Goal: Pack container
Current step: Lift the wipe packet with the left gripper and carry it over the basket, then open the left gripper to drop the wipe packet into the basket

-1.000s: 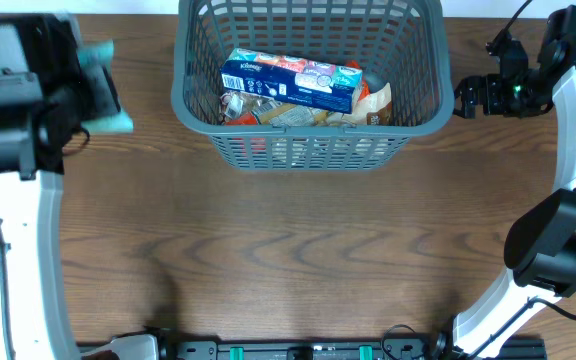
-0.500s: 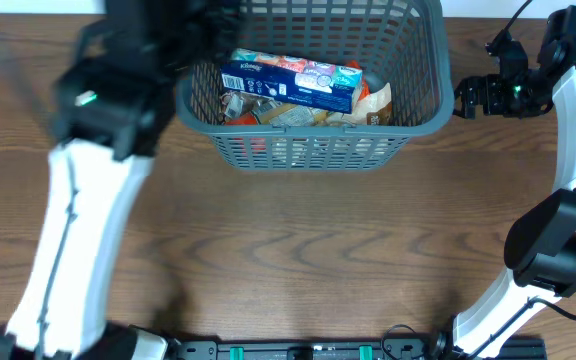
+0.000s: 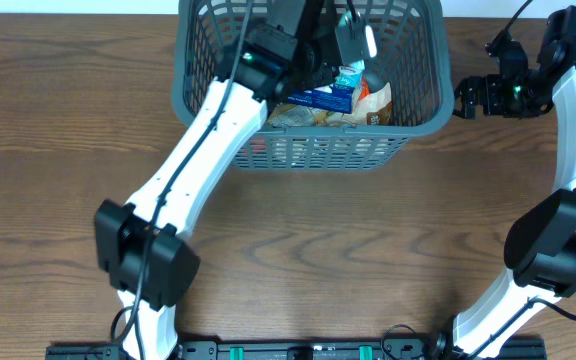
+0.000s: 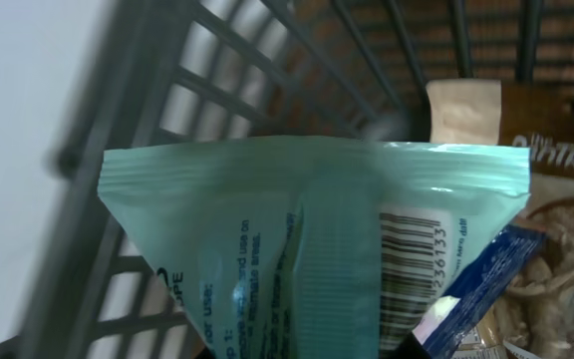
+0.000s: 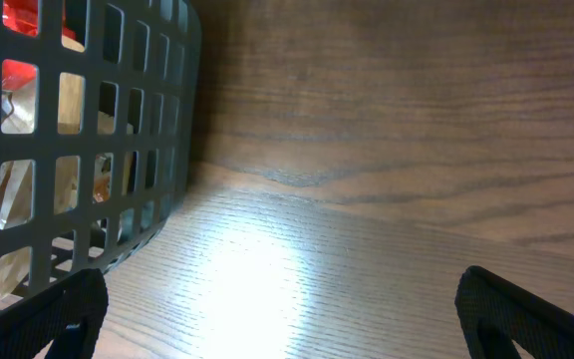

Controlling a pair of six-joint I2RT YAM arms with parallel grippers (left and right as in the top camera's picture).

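Slotted grey plastic container (image 3: 308, 150); glossy mint pouch (image 4: 307, 229) (crimped top edge).

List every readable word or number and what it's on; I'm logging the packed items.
"236133": by the barcode on the mint-green plastic pouch.
"use:": same pouch, lower left; other print blurred.
White lettering on the brown snack bag: cut off, unreadable.
Print on the blue cardboard box, overhead view: too small.

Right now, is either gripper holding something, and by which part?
The left gripper holds a mint-green packet by its near end, its sealed far edge free. The right gripper is open, empty.
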